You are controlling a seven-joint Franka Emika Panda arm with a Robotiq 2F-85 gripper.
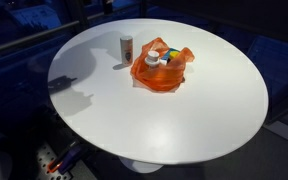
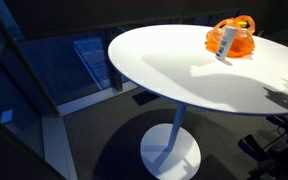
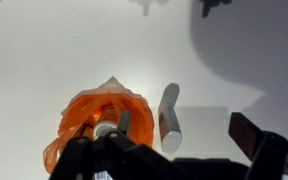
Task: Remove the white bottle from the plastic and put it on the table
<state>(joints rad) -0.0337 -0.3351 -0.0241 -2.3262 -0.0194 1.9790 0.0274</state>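
Observation:
A white bottle [image 1: 126, 47] with a dark band stands upright on the round white table [image 1: 184, 120], just beside an orange plastic bag [image 1: 160, 70]. The bag holds a white-capped bottle [image 1: 156, 60]. Bottle [image 2: 227, 42] and bag [image 2: 236, 38] also show at the table's far side. In the wrist view I look down on the bottle [image 3: 169, 115] next to the bag [image 3: 89, 115]. My gripper [image 3: 184, 130] is open and empty, well above the table, its fingers on either side of the bottle in the picture. The arm does not show in either exterior view.
The table stands on a single white pedestal foot [image 2: 171, 155]. Dark floor and blue-lit railings surround it. The arm's shadow falls on the table top [image 1: 69, 88]. A blue-and-yellow item [image 1: 174, 48] sticks out of the bag.

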